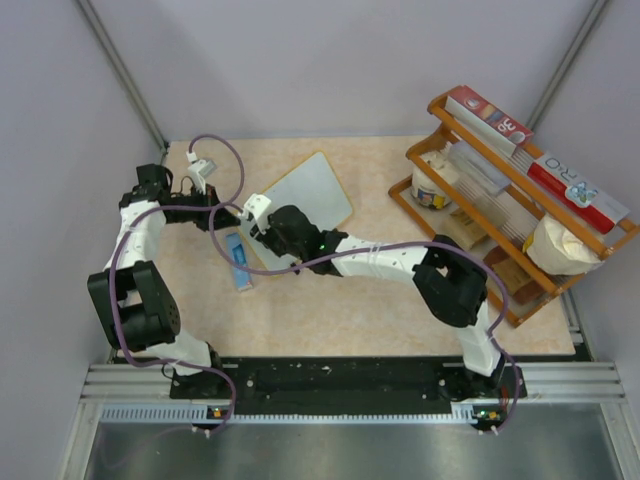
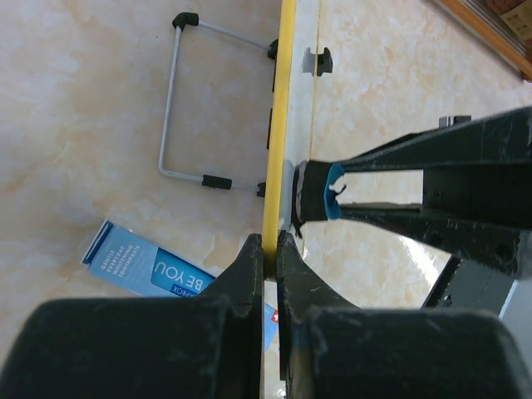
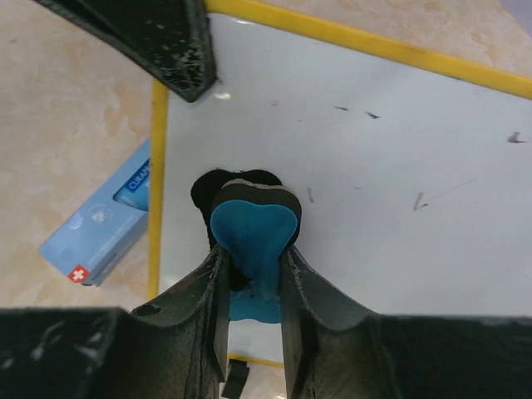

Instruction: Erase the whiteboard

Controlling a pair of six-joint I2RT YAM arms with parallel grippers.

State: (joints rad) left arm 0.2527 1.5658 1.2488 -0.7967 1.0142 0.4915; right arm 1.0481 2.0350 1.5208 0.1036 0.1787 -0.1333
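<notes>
While the table [image 1: 400, 310] carries a wooden rack [image 1: 520, 210] along its right edge, the whiteboard [image 1: 305, 190] sits left of centre toward the far edge. It appears tipped up off the surface, with its wire stand [image 2: 187, 100] behind it. The left gripper [image 2: 268, 249] is pinched together on the board's yellow frame and steadies it at that edge. The right gripper [image 3: 252, 253] is clamped on a blue-and-black eraser [image 3: 249, 220], whose pad touches the white face just inside the same edge. A blue box [image 3: 104, 229] lies on the table just beside the board's near-left side.

A few short dark strokes [image 3: 420, 199] show across the white face, some close beside the eraser.

The wiping looks under way but not finished. To do it well:

- Keep the left pinch firm so the board does not twist.
- Hold the eraser flat against the face.
- Sweep away from the clamped edge toward the scattered strokes in overlapping passes.
- Press lightly, since a hard push could lever the frame out of the fingers.
</notes>
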